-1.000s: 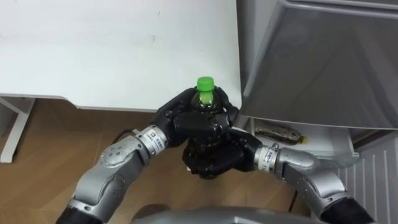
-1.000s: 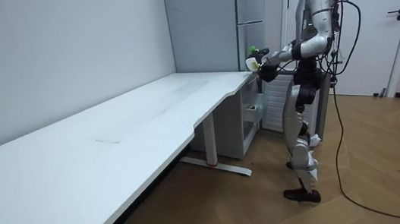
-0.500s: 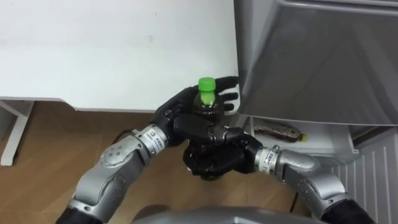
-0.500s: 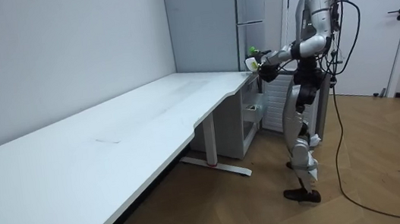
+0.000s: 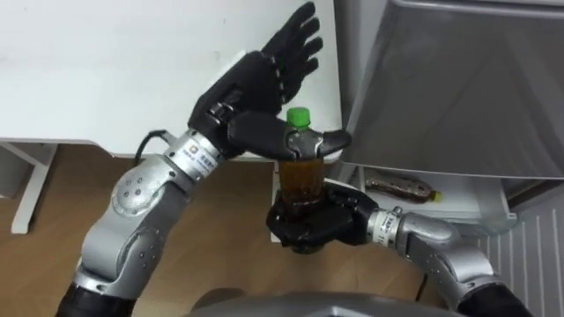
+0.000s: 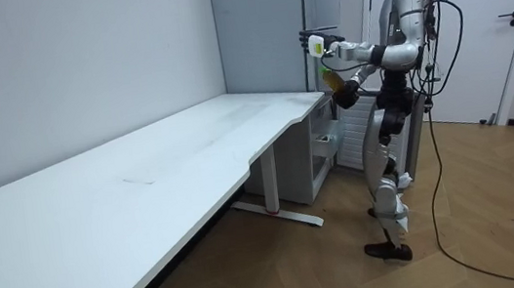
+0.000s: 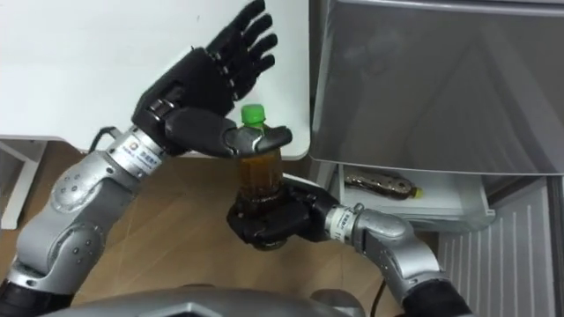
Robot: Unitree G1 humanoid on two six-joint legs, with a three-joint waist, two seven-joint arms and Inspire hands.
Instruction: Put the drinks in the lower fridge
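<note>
Clearance is tight around the work point: the bottle (image 5: 300,172) stands upright in the narrow gap between the desk (image 5: 106,70) corner and the grey fridge door (image 5: 458,79), with the desk's right edge just behind it and the door's lower edge just to its right. Below the door an open white drawer (image 5: 463,210) holds a second bottle (image 5: 401,187) lying on its side, yellow end toward the right. Open wood floor (image 5: 53,220) lies beneath the desk's front edge on the robot's left. In the room view the robot stands upright on the floor at the far end of the desk, facing the fridge, with free floor behind it. The right hand (image 5: 308,224) comes in low from the right, palm up, fingers curled round the bottle's lower half and gripping it. The left hand (image 5: 256,84) is raised above the desk corner, palm toward the bottle, fingers straight and spread upward; its thumb reaches across the bottle's neck just under the green cap (image 5: 299,116), and whether it touches the neck cannot be told. The bottle holds amber liquid; any label on it is hidden by the right hand. Printed bands at both wrists are too small to read.
</note>
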